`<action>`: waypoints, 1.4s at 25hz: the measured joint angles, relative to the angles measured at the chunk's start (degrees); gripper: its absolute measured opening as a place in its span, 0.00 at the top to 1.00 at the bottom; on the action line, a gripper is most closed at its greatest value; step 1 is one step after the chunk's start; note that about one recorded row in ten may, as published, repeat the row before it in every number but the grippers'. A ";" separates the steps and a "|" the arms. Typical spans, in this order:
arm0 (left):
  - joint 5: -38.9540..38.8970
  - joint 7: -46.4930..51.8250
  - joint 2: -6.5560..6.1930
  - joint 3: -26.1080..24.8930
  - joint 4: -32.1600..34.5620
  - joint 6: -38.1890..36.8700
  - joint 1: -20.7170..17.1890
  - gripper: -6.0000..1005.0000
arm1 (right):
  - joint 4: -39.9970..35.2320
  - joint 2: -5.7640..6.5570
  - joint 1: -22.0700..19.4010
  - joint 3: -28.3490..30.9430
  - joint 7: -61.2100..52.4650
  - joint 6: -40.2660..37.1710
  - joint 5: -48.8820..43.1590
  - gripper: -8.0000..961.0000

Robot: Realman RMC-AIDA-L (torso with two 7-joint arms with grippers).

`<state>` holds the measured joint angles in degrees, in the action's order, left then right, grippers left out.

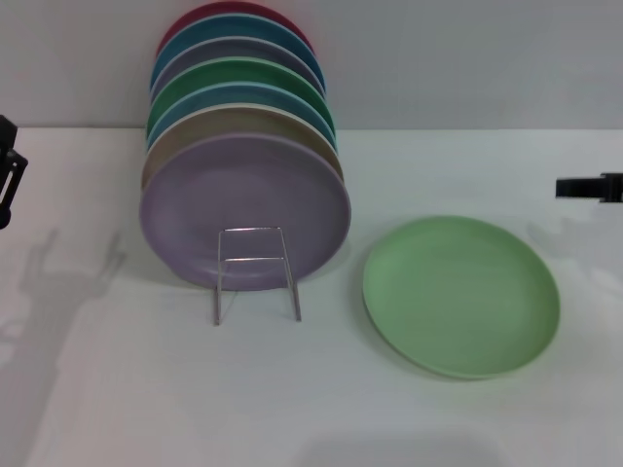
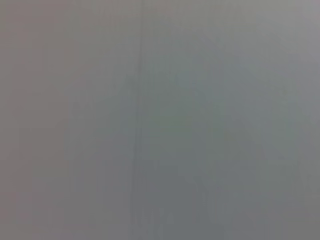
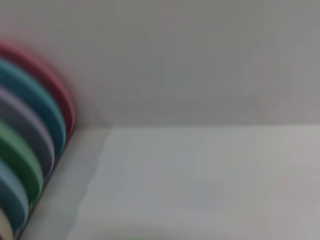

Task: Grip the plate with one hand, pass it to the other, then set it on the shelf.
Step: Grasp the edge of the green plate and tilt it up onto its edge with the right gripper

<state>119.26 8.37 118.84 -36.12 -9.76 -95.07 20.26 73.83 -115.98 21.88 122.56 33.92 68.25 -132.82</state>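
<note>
Head view, plate: the pale mint-green plate lies flat on the white bench, at about 4 o'clock from the centre of the view. Nothing touches it.
Head view, shelf: the thin wire shelf stands at 9 o'clock of the plate, apart from it. Its front loop is upright and shows before the lavender plate.
Head view, row of plates: the lavender plate is the first of a row of plates standing on edge in the shelf. Behind it, toward 12 o'clock, come a beige, a light blue, a darker green, a greyish purple, a blue and a red plate.
Head view, left tool: the left tool shows only as a dark part at the 9 o'clock border, well apart from the plate. I cannot tell how its fingers stand.
Head view, right tool: the right tool shows as a dark bar at the 3 o'clock border, above the bench, near the plate but not touching it. Whether it is spread or closed I cannot tell.
Left wrist view: only an even grey surface, nothing to name.
Right wrist view, row of plates: the rims of the standing plates appear as coloured bands, red, blue, purple, green and light blue.
Right wrist view, bench: the white bench meets a pale wall behind it.
</note>
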 joint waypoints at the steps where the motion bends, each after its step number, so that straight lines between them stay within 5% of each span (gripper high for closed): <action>1: 0.02 -0.07 0.04 0.00 -0.22 0.06 0.14 0.17 | -0.36 0.21 1.35 0.16 -0.76 1.37 -1.54 0.43; 6: 0.01 -0.24 -0.03 0.00 -1.34 0.63 0.31 0.17 | -2.20 1.16 6.76 0.62 -4.25 9.04 -7.26 0.42; 17: -0.05 0.20 -0.01 -0.33 -1.40 0.68 0.40 0.17 | -4.31 2.66 10.17 0.78 -11.76 15.16 -15.46 0.42; 35: 0.02 0.23 -0.14 -0.01 -1.40 0.13 -0.39 0.17 | -11.96 2.29 11.73 0.49 -13.50 14.20 -16.03 0.47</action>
<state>119.27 8.60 118.69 -36.13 -11.16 -94.95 19.87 61.88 -113.69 33.60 123.05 20.42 82.45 -148.85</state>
